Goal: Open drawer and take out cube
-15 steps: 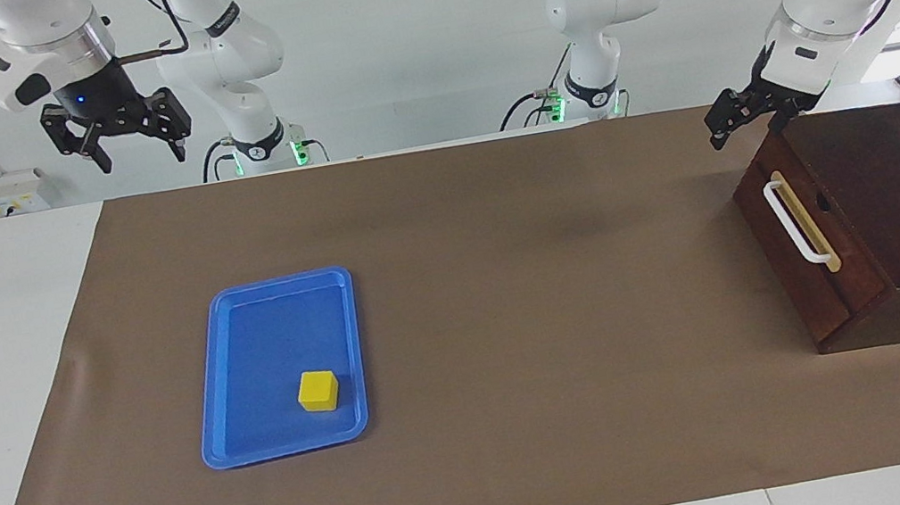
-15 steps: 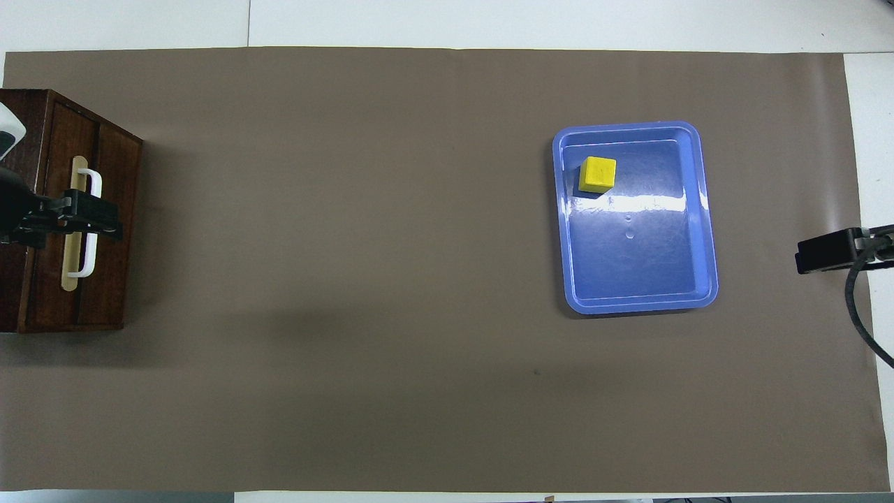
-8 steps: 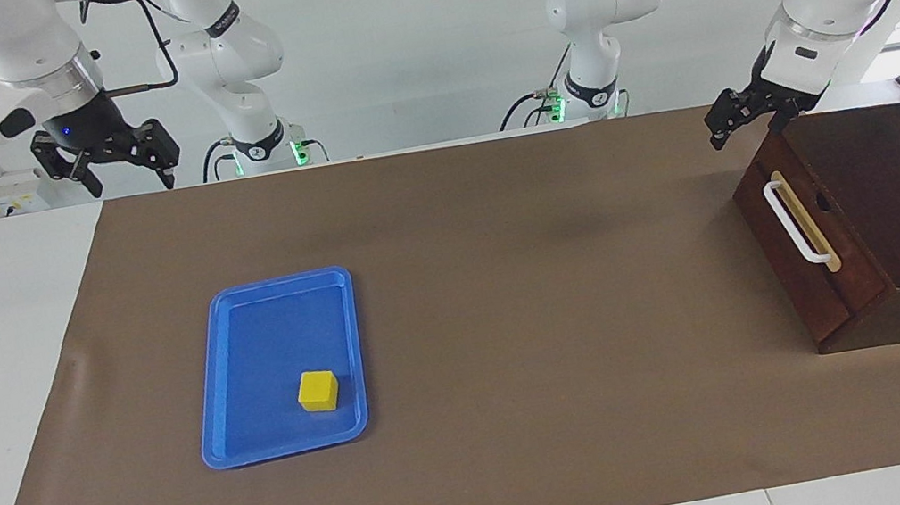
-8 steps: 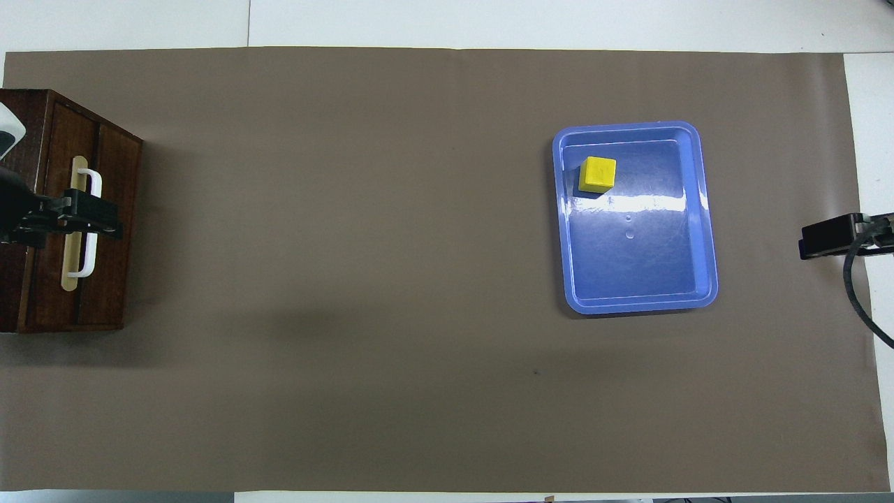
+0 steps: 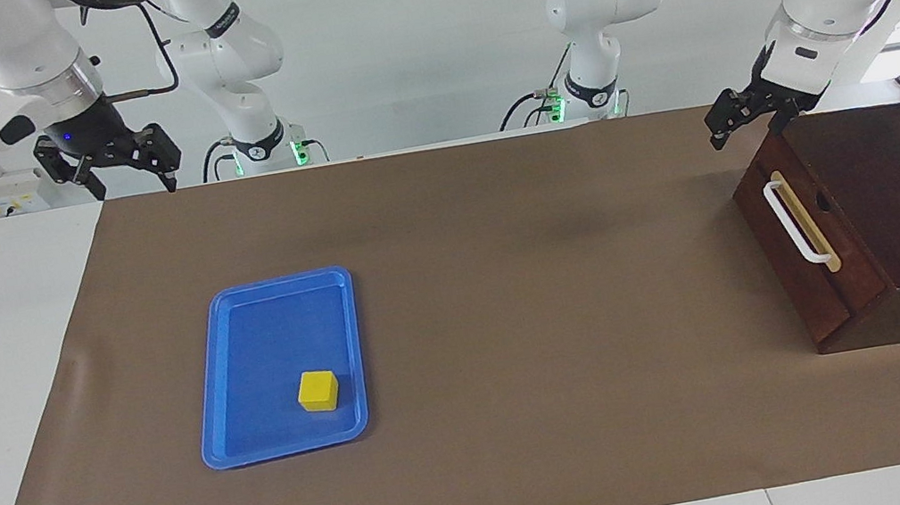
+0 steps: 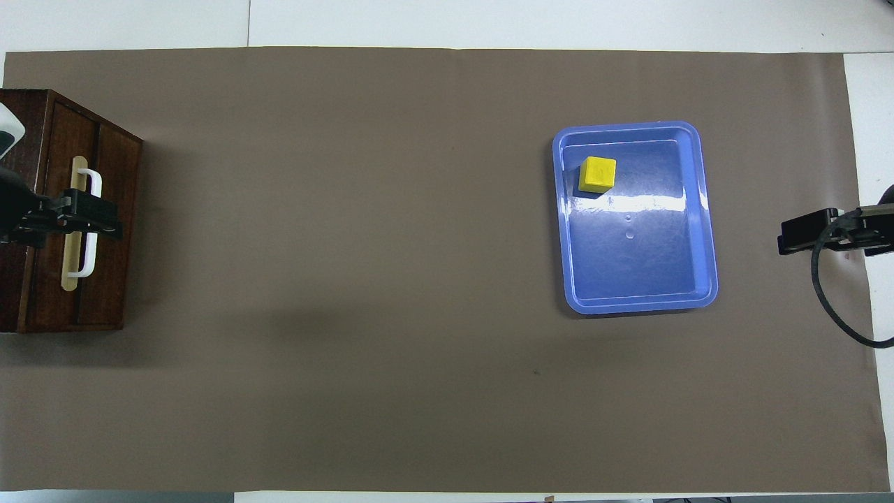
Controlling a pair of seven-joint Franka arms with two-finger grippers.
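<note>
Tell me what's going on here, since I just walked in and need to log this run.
Nothing is being handled right now. The yellow cube sits in the blue tray toward the right arm's end of the table, and the drawer at the left arm's end is shut. The left gripper hangs open in the air by the drawer box's upper corner. The right gripper is raised and open, holding nothing.
</note>
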